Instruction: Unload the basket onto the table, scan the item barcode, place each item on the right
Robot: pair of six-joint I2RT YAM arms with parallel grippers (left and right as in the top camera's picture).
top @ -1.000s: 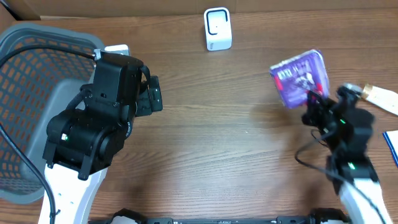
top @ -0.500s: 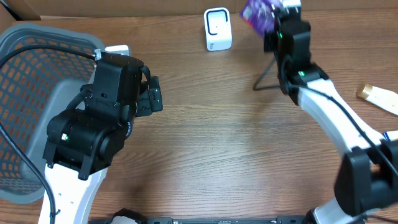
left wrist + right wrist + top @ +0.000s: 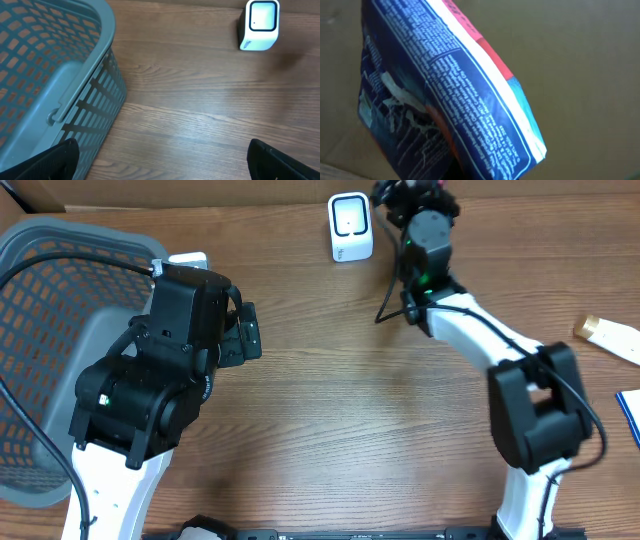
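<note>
1. Table (image 3: 350, 420): brown wood grain, and it carries everything below.
2. Basket (image 3: 80, 232): grey plastic mesh at the table's left edge. In the left wrist view its slatted wall (image 3: 107, 80) fills the left side of the frame.
3. Left arm (image 3: 160, 380): black body beside the basket, partly over its right rim. Left gripper (image 3: 165, 162): the two dark fingertips sit in the bottom corners of the wrist view, spread wide with nothing between them, bare table below.
4. Right arm (image 3: 480, 340): reaches from the near right edge up to the far edge of the table. Right gripper (image 3: 405, 190): at the top border of the overhead view, just right of the scanner, jaws closed on the packet.
5. Packet (image 3: 445, 100): dark blue foil with white fine print, a white seam edge and a red patch. It is held tilted close to the right wrist camera, against a plain tan background. No barcode can be made out.
6. Scanner (image 3: 350, 225): small white unit standing upright at the far centre of the table, also in the left wrist view (image 3: 260, 25).
7. White tube (image 3: 608, 335): lying at the right edge, well apart from the scanner.
</note>
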